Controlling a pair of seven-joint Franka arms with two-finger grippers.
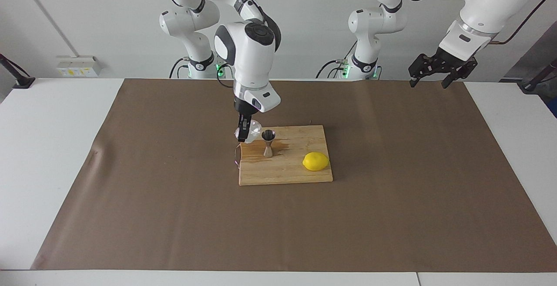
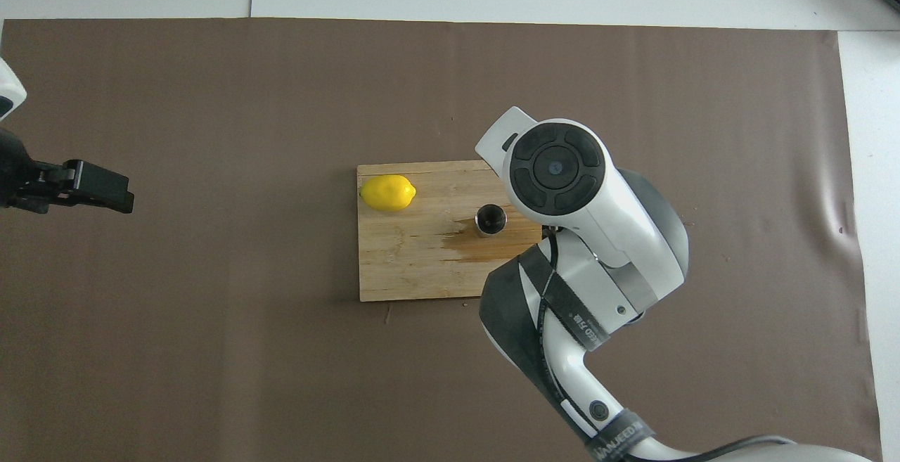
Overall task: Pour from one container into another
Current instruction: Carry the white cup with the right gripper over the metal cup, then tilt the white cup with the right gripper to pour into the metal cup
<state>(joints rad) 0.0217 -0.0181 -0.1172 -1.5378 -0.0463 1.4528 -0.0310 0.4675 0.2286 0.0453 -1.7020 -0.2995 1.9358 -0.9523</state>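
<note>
Lemon [image 1: 316, 161] blocks board [image 1: 285, 173] end; surrounding mat [image 1: 391, 190] open.

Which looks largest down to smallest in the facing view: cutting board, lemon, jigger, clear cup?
1. cutting board
2. lemon
3. jigger and clear cup: look alike in size; the cup is partly hidden by the right gripper, so unranked.

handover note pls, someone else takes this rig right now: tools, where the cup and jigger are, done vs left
Right tool: shut on the clear cup, held in the air beside the jigger's mouth, over the cutting board's edge toward the right arm's end.
Left tool: open, empty, waiting raised over the left arm's end of the table.
Jigger: upright on the board, on a wet stain. Lemon on the same board, toward the left arm's end.
Done: cup picked up and brought to the jigger.
Left: tip the cup over the jigger's mouth; whether pouring has begun cannot be told. Then set the cup down.
</note>
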